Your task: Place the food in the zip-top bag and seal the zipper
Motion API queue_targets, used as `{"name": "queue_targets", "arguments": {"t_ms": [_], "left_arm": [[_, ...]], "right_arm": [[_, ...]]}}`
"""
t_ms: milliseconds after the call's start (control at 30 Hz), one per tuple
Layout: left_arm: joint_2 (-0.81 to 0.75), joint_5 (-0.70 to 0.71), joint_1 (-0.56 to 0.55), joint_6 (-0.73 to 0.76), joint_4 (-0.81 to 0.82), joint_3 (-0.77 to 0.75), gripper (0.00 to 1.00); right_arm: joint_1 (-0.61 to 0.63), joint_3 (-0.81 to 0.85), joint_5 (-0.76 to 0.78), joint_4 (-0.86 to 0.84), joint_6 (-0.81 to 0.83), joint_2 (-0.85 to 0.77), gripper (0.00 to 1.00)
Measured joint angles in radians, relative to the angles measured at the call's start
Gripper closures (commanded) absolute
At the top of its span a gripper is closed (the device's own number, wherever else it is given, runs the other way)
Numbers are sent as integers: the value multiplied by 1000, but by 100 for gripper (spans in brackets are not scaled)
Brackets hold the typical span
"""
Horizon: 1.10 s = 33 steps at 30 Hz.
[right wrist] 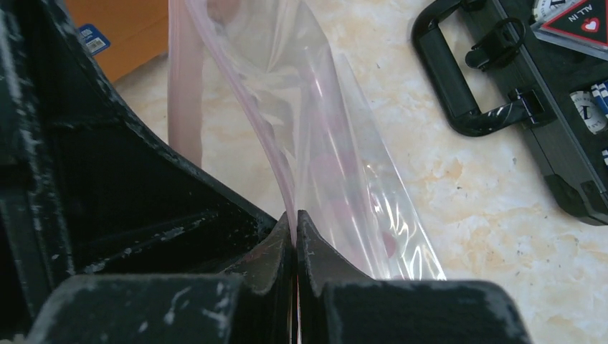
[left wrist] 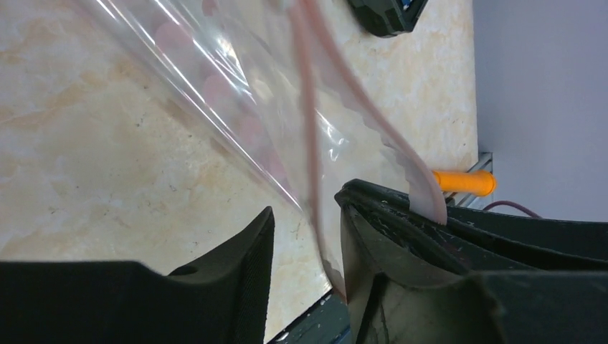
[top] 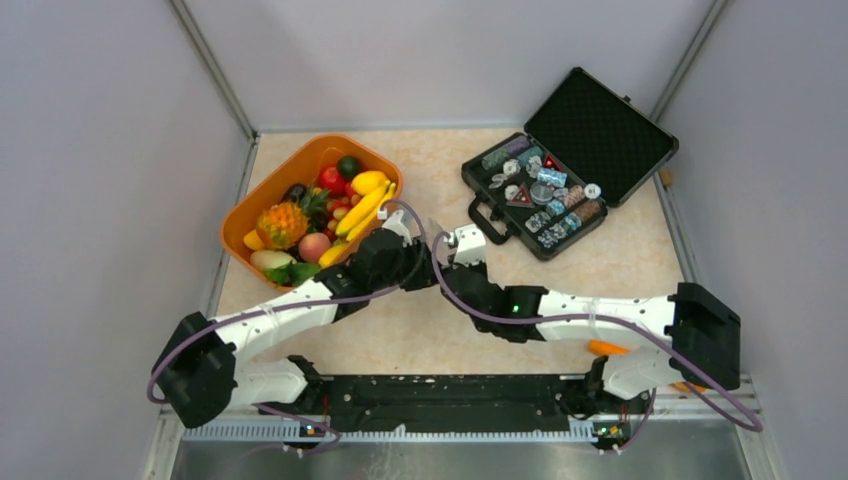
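Note:
The clear zip-top bag (right wrist: 337, 143) hangs between my two grippers above the table's middle. My right gripper (right wrist: 295, 215) is shut on its pink zipper (right wrist: 185, 100) edge. My left gripper (left wrist: 307, 204) is open; one pink zipper strip (left wrist: 307, 122) runs through the gap between its fingers, and the other runs to my right gripper. The bag's film (left wrist: 215, 79) shows faint pink spots. In the top view the left gripper (top: 412, 240) and right gripper (top: 450, 245) almost meet. The food (top: 330, 205) lies heaped in the orange basket (top: 300, 150) at the back left.
An open black case (top: 570, 165) with chips stands at the back right; its handle shows in the right wrist view (right wrist: 459, 79). An orange piece (top: 608, 348) lies by the right arm's base, also in the left wrist view (left wrist: 464, 182). Grey walls enclose the table.

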<state>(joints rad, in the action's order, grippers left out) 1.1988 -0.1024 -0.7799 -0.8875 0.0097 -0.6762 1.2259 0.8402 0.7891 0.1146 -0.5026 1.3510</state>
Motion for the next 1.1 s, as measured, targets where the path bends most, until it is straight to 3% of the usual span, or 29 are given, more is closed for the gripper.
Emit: {"name": "queue_targets", "arguments": {"t_ms": [233, 433, 733, 933, 1100], "left_arm": [[14, 28, -2, 2, -55, -1, 100], [-19, 111, -2, 60, -153, -43, 100], [-21, 175, -3, 131, -198, -238, 100], [-21, 230, -3, 132, -229, -250, 100], [-21, 267, -3, 131, -249, -248, 100]], "right_arm": [[-5, 1, 1, -11, -6, 2, 100], [-5, 16, 33, -2, 16, -7, 100], [-12, 94, 159, 30, 140, -151, 100], [-13, 123, 293, 100, 155, -177, 100], [-14, 123, 253, 143, 193, -172, 100]]}}
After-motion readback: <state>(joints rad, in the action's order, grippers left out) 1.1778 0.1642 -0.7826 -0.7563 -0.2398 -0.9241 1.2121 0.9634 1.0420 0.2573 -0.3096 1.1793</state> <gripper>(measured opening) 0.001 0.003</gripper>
